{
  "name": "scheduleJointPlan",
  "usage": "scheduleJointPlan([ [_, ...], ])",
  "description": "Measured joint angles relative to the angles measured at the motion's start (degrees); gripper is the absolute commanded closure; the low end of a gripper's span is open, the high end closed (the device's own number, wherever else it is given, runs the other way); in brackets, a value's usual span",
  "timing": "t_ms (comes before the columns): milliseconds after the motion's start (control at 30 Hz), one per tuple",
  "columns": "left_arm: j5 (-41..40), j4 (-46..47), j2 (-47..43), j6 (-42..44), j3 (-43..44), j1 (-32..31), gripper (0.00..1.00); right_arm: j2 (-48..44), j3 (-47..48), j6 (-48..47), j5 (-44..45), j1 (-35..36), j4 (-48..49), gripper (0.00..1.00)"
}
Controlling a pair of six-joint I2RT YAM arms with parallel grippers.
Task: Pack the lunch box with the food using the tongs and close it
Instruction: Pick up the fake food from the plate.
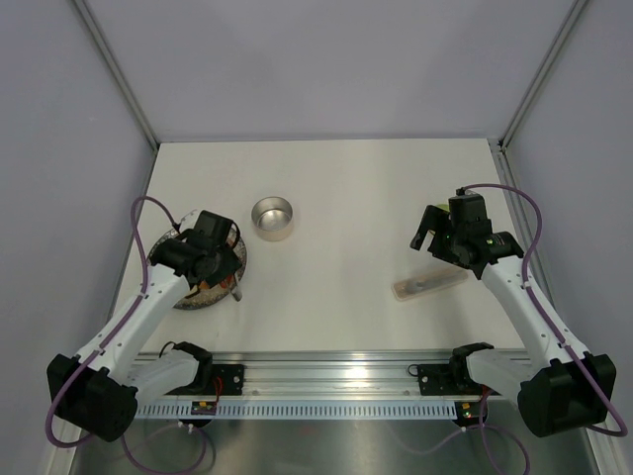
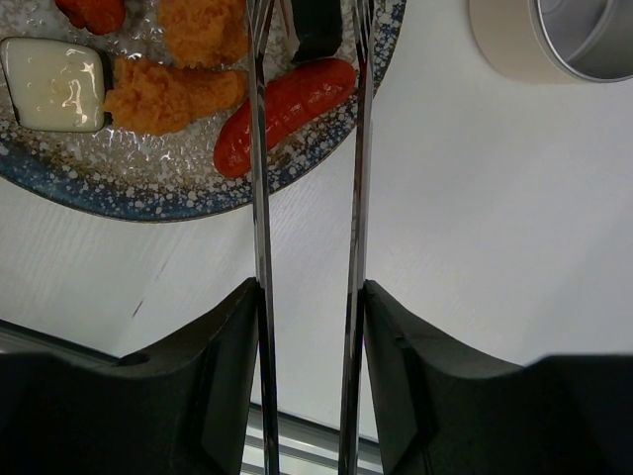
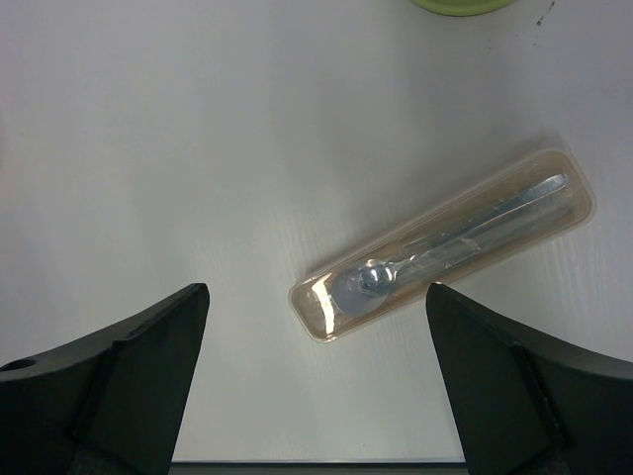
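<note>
My left gripper (image 2: 309, 297) is part open, holding the tongs (image 2: 259, 178), one finger pressing each slim silver arm. Both arms reach up over the speckled plate (image 2: 148, 188). A dark piece (image 2: 316, 30) lies between them at the top edge, beside the red sausage (image 2: 287, 114); I cannot tell if they pinch it. Orange chunks (image 2: 173, 94) and a white cube (image 2: 54, 84) lie further left on the plate. The steel lunch box (image 1: 272, 218) stands open behind the plate, to its right. My right gripper (image 3: 316, 327) hangs open and empty. The pale green lid (image 3: 460, 5) just shows at the top edge.
A long translucent plastic case (image 3: 445, 247) with cutlery inside lies on the table under my right gripper, also visible in the top view (image 1: 428, 285). The aluminium rail (image 1: 326, 376) runs along the near edge. Grey walls enclose the table on three sides.
</note>
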Motion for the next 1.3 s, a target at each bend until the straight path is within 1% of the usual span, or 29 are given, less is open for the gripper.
scheduleJointPlan([
  [133, 0.0, 0.1, 0.1, -0.2, -0.5, 0.0, 0.5, 0.0, 0.0, 0.0, 0.0, 0.0, 0.0, 0.01],
  [300, 0.1, 0.2, 0.1, -0.3, -0.5, 0.0, 0.52, 0.0, 0.0, 0.0, 0.0, 0.0, 0.0, 0.01],
  [400, 0.1, 0.2, 0.0, -0.3, -0.5, 0.0, 0.57, 0.0, 0.0, 0.0, 0.0, 0.0, 0.0, 0.0],
  [600, 0.4, 0.4, -0.2, -0.4, -0.5, 0.0, 0.71, 0.0, 0.0, 0.0, -0.2, 0.0, 0.0, 0.01],
  [767, -0.2, -1.2, -1.0, -0.2, 0.2, 0.0, 0.75, -0.3, 0.0, 0.0, -1.0, 0.0, 0.0, 0.01],
  [833, -1.2, -3.2, -1.3, 0.5, 2.2, 0.0, 0.76, -0.3, 0.0, 0.0, -1.0, 0.0, 0.0, 0.01],
  [933, -3.5, -6.1, -1.3, 2.3, 7.5, 0.0, 0.81, -0.3, 0.0, 0.0, -1.0, 0.0, 0.0, 0.0],
  [1000, -5.0, -7.1, -1.2, 3.8, 11.5, 0.0, 0.82, -0.3, 0.0, 0.0, -1.0, 0.0, 0.0, 0.01],
  [1100, -5.3, -7.0, -0.4, 9.6, 16.5, 0.0, 0.83, -0.3, 0.0, 0.0, -1.1, 0.0, 0.0, 0.01],
  [1167, -5.4, -7.2, 2.3, 13.7, 20.6, -0.8, 0.83, -0.3, 0.0, 0.0, -1.1, 0.0, 0.0, 0.01],
  [1233, -6.3, -8.1, 7.3, 17.2, 25.6, -3.4, 0.83, -0.3, 0.0, 0.0, -1.0, 0.0, 0.0, 0.0],
  [1300, -6.5, -7.2, 12.1, 19.6, 28.5, -6.2, 0.82, -0.3, 0.0, 0.0, -1.0, 0.0, 0.0, 0.0],
])
